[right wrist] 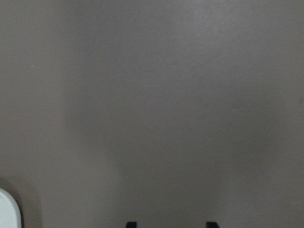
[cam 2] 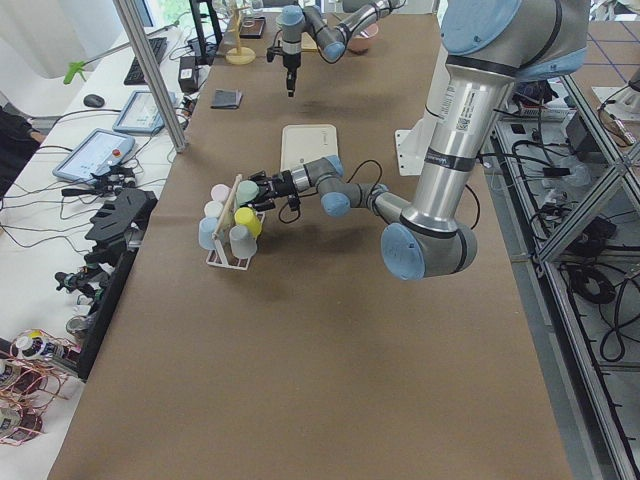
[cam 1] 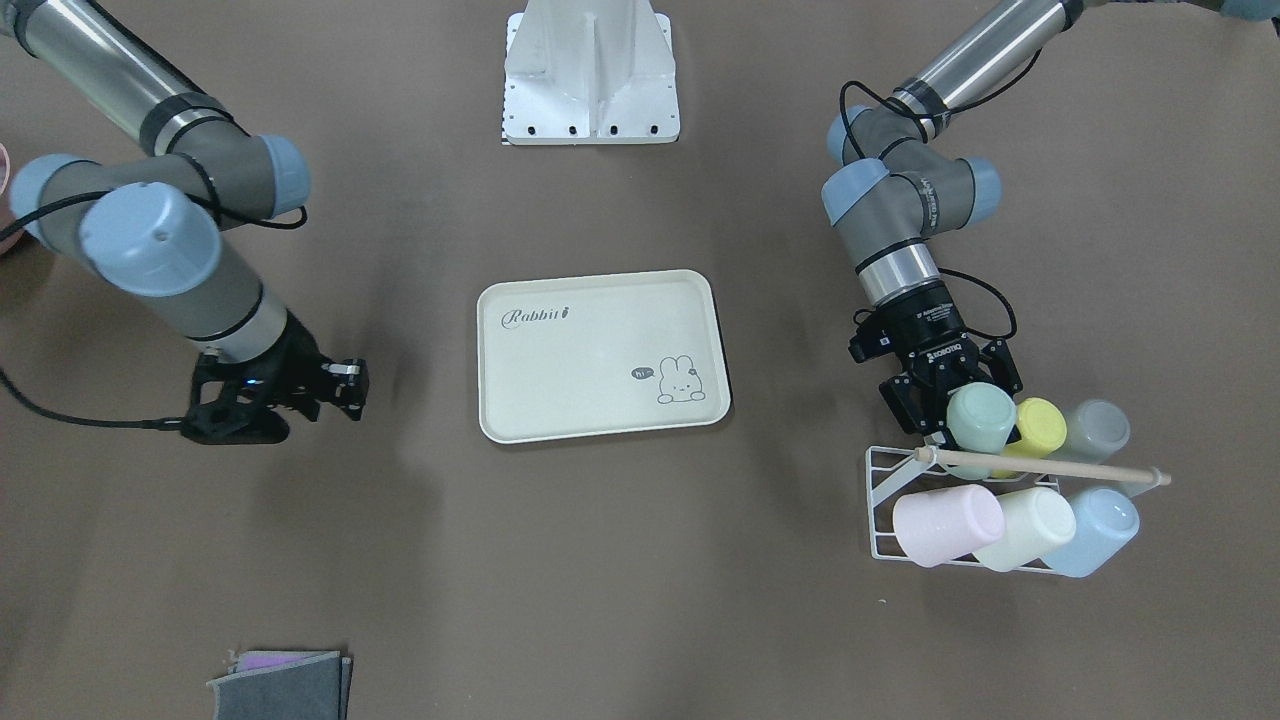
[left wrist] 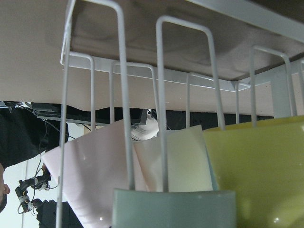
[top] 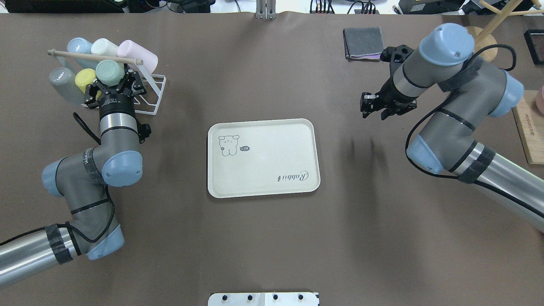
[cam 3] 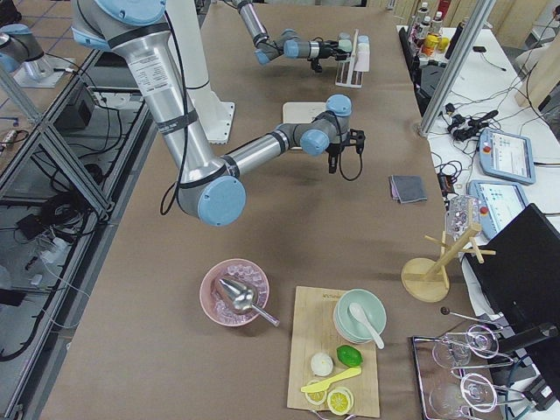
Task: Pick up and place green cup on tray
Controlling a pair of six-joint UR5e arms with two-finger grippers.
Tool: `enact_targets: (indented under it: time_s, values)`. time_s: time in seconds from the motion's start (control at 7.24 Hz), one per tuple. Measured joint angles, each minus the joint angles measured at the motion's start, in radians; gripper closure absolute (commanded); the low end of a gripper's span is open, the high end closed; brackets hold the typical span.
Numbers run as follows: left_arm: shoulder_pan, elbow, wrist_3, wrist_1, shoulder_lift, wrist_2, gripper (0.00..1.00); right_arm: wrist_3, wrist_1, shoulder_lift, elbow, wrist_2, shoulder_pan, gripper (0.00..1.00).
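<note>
The green cup (cam 1: 980, 418) (top: 109, 72) lies on its side in the top row of a white wire rack (cam 1: 885, 500), under a wooden rod (cam 1: 1040, 467). My left gripper (cam 1: 955, 405) (top: 111, 85) is at the cup's base, closed on it, its fingers gripping either side of it. In the left wrist view the green cup (left wrist: 173, 209) fills the bottom edge and no fingers show. The cream tray (cam 1: 600, 355) (top: 263, 153) lies bare at the table's middle. My right gripper (cam 1: 350, 385) (top: 367, 108) hangs open over bare table, well away from the tray.
Beside the green cup in the rack lie a yellow cup (cam 1: 1038, 425) and a grey cup (cam 1: 1095, 430); pink (cam 1: 945, 522), cream (cam 1: 1025, 525) and light blue (cam 1: 1095, 530) cups fill the lower row. A folded grey cloth (top: 363, 42) lies near the right arm.
</note>
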Motion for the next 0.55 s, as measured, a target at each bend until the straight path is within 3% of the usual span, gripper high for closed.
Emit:
enact_targets:
  time_s: [0.55]
  values:
    - [0.024,-0.005,0.001,-0.004,0.004,0.0,0.92,-0.33,-0.129,-0.118,0.027,0.111,0.284,0.0]
